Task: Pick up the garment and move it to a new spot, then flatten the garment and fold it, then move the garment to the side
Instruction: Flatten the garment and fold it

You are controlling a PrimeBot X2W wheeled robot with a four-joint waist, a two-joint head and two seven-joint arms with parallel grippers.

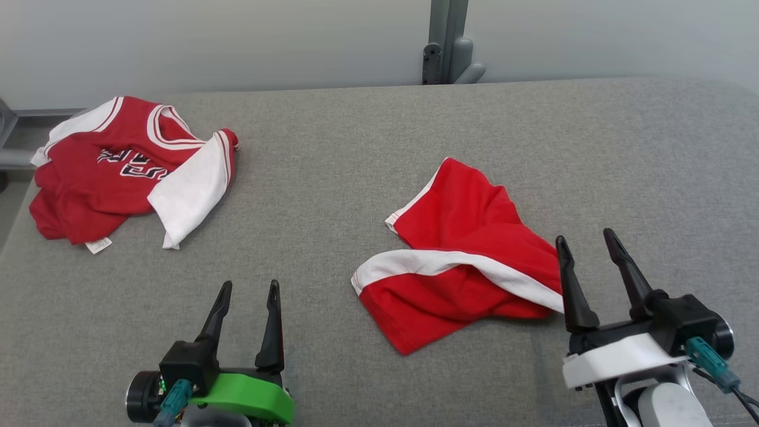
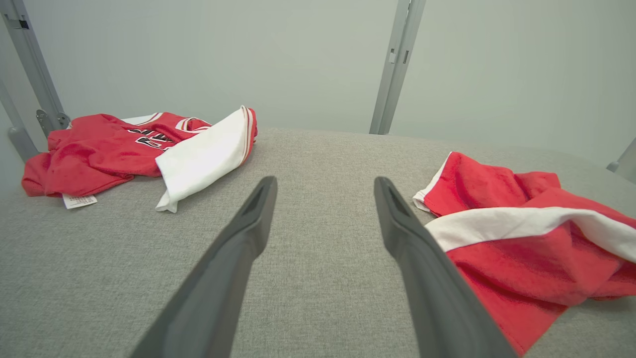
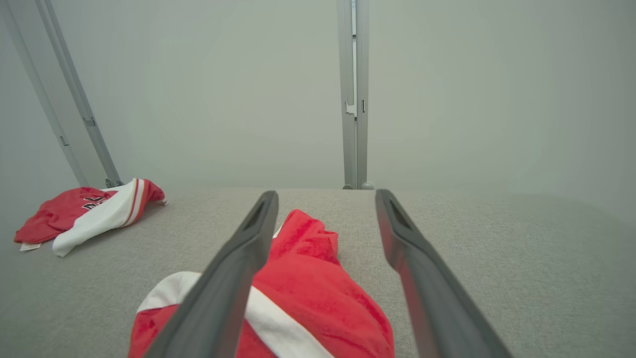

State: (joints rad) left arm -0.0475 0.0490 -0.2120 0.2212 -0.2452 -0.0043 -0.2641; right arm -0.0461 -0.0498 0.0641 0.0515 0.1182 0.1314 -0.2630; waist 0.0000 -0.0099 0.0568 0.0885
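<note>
**A:** Where's the garment [image 1: 468, 261] sitting?

**B:** Right of centre on the grey table [image 1: 356, 148], toward the near edge. It's red with a white band across it, crumpled and twisted, not flat.

**A:** Right gripper [image 1: 585, 235]?

**B:** Near right, fingers spread wide, nothing pinched. Its left finger stands just at the garment's right edge. In its wrist view that finger lies over the cloth and the other over bare table. It doesn't touch the cloth.

**A:** Left gripper [image 1: 250, 284]?

**B:** Near left, also spread wide and empty, over bare table. The garment lies off to its right, apart from it.

**A:** Anything else on the table?

**B:** A jersey [image 1: 118, 172], red with white sleeves and dark lettering, bunched at the far left corner. A small tag shows at its near edge. It's well apart from the garment.

**A:** Behind?

**B:** Pale wall, and a grey upright post [image 1: 447, 41] at the table's far edge, about centre.
</note>
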